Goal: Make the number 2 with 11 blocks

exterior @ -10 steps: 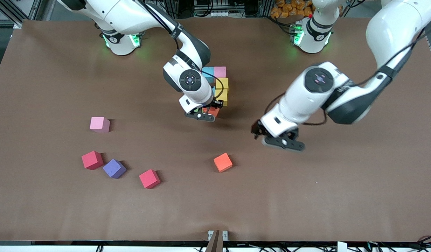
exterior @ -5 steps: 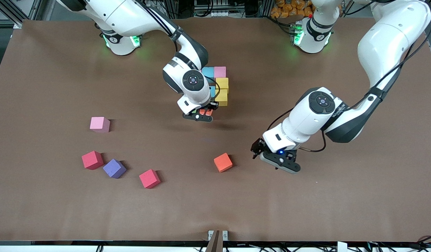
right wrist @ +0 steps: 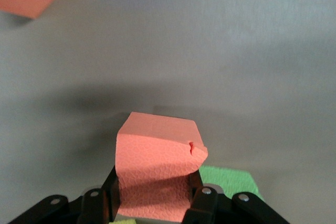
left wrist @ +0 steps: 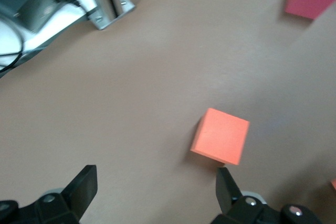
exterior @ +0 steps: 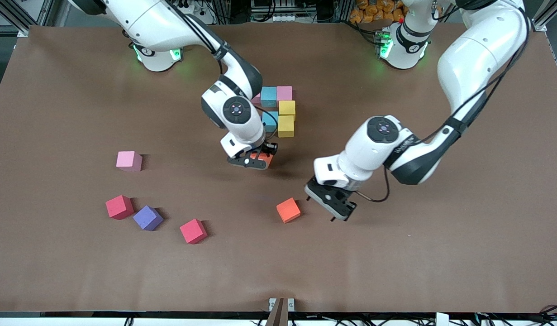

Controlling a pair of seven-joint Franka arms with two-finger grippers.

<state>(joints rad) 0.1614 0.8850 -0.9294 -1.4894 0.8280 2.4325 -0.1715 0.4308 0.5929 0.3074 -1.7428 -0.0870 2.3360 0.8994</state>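
Scanning from the right arm's end of the table, you meet the spare blocks first: a pink cube [exterior: 128,160], two red cubes [exterior: 119,207] [exterior: 193,231] and a purple cube [exterior: 147,218], all nearer the camera than the unfinished number 2 [exterior: 280,108]. Your right gripper [exterior: 248,161] is clamped on an orange cube [right wrist: 155,169] beside the green cube [right wrist: 231,181], probably to seat it in the digit's next row. Your left gripper [exterior: 331,203] hovers, jaws spread wide, just beside the loose orange cube [exterior: 288,210], seemingly lining up a pick.
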